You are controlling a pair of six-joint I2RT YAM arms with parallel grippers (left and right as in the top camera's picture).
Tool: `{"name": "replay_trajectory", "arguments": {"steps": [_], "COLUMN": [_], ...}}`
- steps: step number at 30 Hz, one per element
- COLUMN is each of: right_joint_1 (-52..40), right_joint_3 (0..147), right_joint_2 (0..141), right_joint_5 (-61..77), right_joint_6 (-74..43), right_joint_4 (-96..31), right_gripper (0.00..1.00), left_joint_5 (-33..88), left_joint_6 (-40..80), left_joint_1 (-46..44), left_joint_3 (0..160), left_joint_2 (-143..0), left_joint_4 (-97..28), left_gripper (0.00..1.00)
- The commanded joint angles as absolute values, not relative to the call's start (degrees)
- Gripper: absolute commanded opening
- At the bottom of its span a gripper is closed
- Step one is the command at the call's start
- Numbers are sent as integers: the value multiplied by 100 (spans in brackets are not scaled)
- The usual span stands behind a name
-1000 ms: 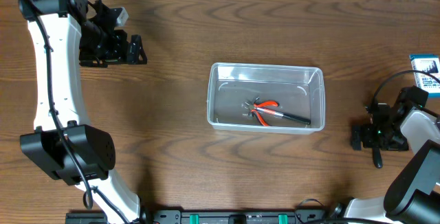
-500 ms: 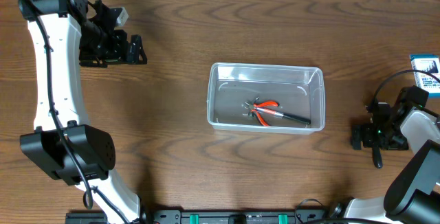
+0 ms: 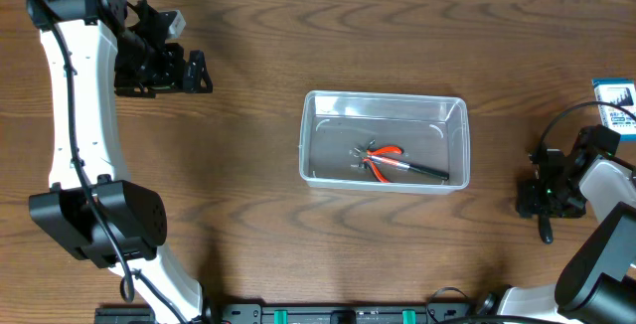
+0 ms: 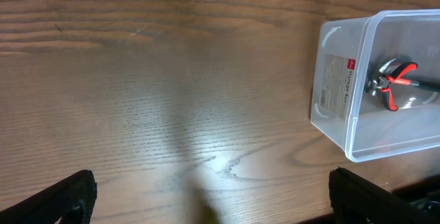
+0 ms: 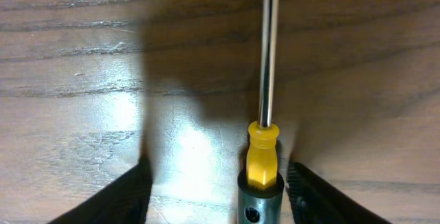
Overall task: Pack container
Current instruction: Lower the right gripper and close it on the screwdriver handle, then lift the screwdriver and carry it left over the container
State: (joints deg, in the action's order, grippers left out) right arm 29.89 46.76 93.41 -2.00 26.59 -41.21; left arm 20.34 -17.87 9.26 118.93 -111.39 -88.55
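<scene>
The clear container stands mid-table and holds red-handled pliers and a black-handled tool. My left gripper is open and empty at the far left, well away from the container; the left wrist view shows the container's labelled wall and the pliers to its right. My right gripper sits low over a screwdriver at the right edge. In the right wrist view the screwdriver's yellow collar and steel shaft lie between the open fingers, closer to the right finger.
A blue-and-white card pack lies at the far right edge, behind the right arm. The left arm's base stands at the front left. Bare wood surrounds the container.
My right gripper has begun to close over the screwdriver. The left arm and the container's contents have not moved.
</scene>
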Motion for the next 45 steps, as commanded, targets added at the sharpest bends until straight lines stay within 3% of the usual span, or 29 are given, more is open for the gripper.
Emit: {"name": "replay_trajectory", "arguments": {"steps": [1,15,22,28,33,45], "right_joint_1": [3048,3046,3046,3046,3035,2692], "right_joint_3": [4644,4644,4646,4663,4869,6696], "right_joint_2": [9485,9485,9485,9485,9483,9474], "right_joint_5": [-434,-451,-449,-447,-325,1343], "right_joint_6": [2685,2685,2683,2659,2508,2532], "right_joint_4": [-4136,-4132,-4121,-4108,-4132,-5664], "right_gripper": [56,38,19,17,2,1], "left_joint_5": [1984,1984,1984,1984,1984,1984], "left_joint_6": [-1817,-1817,-1817,-1817,-1817,-1817], "left_joint_1": [923,923,923,923,923,923], "left_joint_3": [11911,11911,11911,11911,11911,11911], "left_joint_2": [-11177,-11177,-11177,-11177,-11177,-11177], "left_joint_4": [-8886,-8886,-8886,-8886,-8886,-8886], "left_gripper": [98,98,98,98,98,98]}}
